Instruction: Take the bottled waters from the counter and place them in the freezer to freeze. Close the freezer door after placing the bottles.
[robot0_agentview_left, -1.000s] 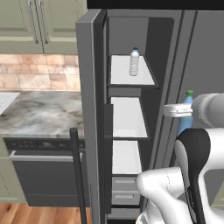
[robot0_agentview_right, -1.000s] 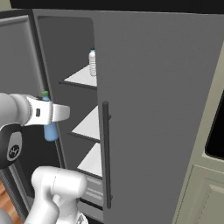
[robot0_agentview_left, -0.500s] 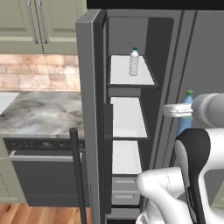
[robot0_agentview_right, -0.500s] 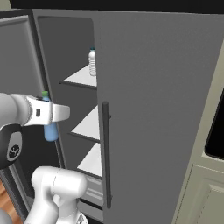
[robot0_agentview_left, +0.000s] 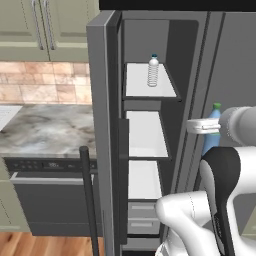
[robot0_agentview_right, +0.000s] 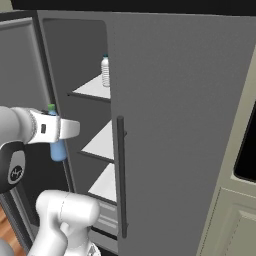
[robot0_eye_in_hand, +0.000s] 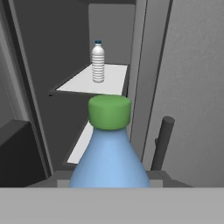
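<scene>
The translucent blue bottled water (robot0_agentview_left: 212, 131) with a green cap hangs upright in front of the freezer (robot0_agentview_left: 150, 125), and my gripper (robot0_agentview_left: 204, 126) is shut on it. Seen from the right base, the blue bottle (robot0_agentview_right: 58, 149) sits in the white hand's grip, level with the middle shelf. The hand view looks over the blue bottle (robot0_eye_in_hand: 109, 157) into the compartment. The clear ribbed bottle (robot0_agentview_left: 153, 70) (robot0_agentview_right: 105, 71) (robot0_eye_in_hand: 98, 61) stands upright on the top white shelf (robot0_agentview_left: 150, 86). The freezer door (robot0_agentview_left: 104, 125) stands swung wide open to the left.
The refrigerator's right-hand door (robot0_agentview_right: 180, 125) is closed, with its long dark handle (robot0_agentview_right: 120, 175) just right of the held bottle. The marbled counter (robot0_agentview_left: 45, 131) and the black-fronted dishwasher (robot0_agentview_left: 50, 200) lie left of the open door. White drawers (robot0_agentview_left: 144, 216) fill the freezer's bottom.
</scene>
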